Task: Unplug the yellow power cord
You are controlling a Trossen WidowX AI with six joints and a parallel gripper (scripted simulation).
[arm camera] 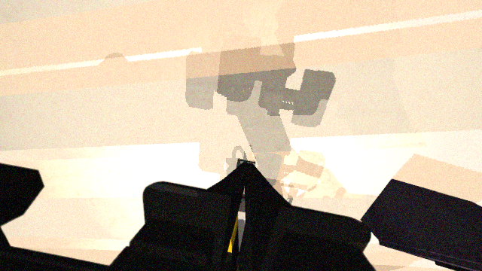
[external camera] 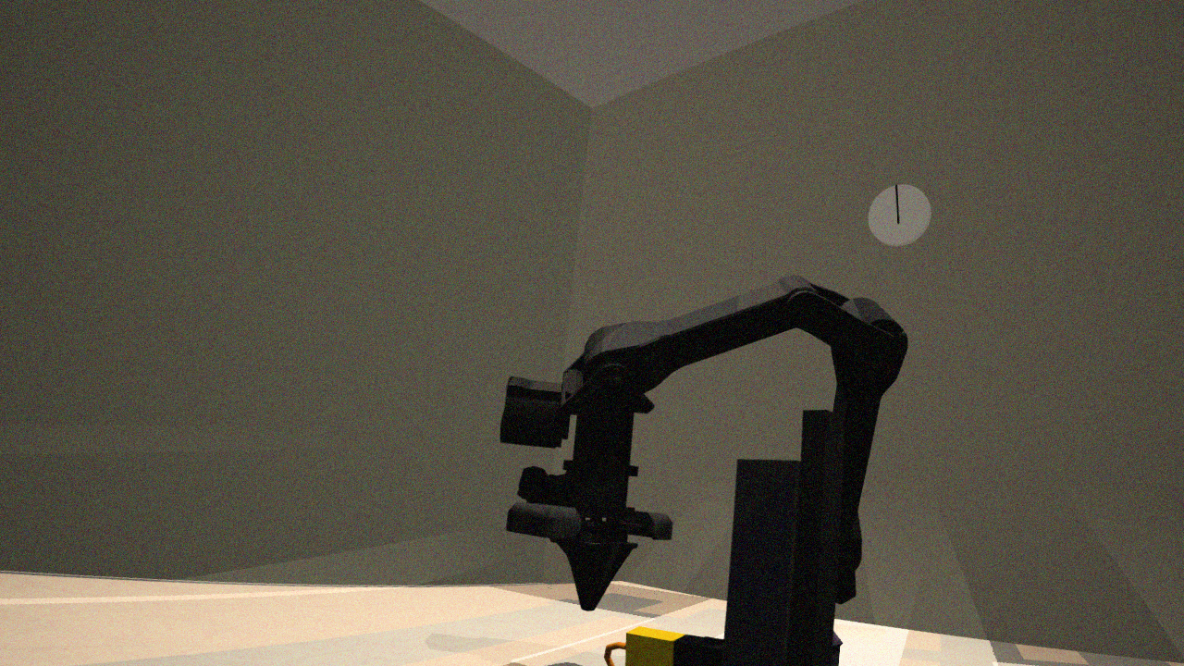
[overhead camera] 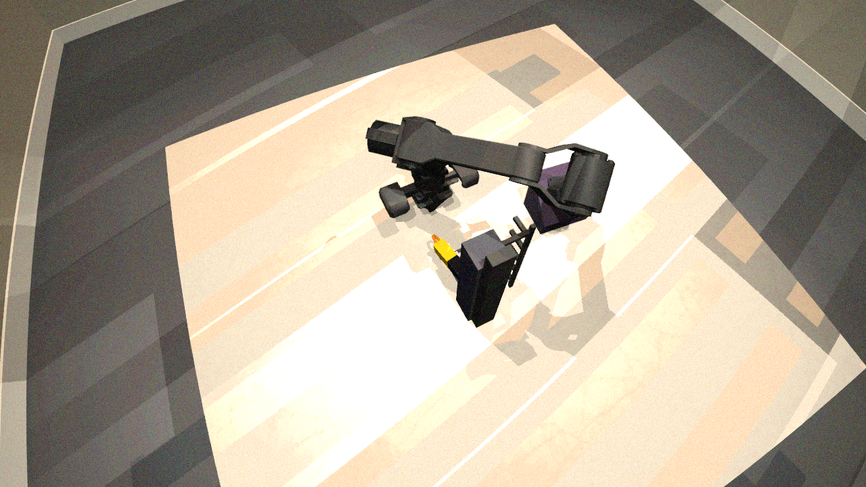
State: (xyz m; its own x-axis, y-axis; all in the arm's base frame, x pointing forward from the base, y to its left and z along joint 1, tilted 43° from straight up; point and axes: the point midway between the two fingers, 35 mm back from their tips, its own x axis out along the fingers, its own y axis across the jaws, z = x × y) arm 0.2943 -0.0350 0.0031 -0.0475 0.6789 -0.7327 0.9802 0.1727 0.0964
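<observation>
The yellow plug (overhead camera: 444, 249) (external camera: 654, 647) is a small block with a short orange loop of cord (overhead camera: 435, 238) (external camera: 611, 651) at its outer end. Only a yellow sliver shows between the fingers' dark shapes in the wrist view. The plug's other end meets a low black piece (overhead camera: 454, 266) (external camera: 699, 650), perhaps the power strip; whether the plug is seated in it I cannot tell. My gripper (external camera: 587, 609) (arm camera: 247, 167) is shut with its tips together and nothing between them. It points down, above and a little behind the plug, apart from it.
A tall black block (overhead camera: 484, 278) (external camera: 765, 555) stands right beside the low black piece. A frame of black rods (overhead camera: 521, 257) is on its far side. A dark purple block (overhead camera: 542, 208) stands under my arm. A round pale disc (external camera: 899, 215) is on the wall.
</observation>
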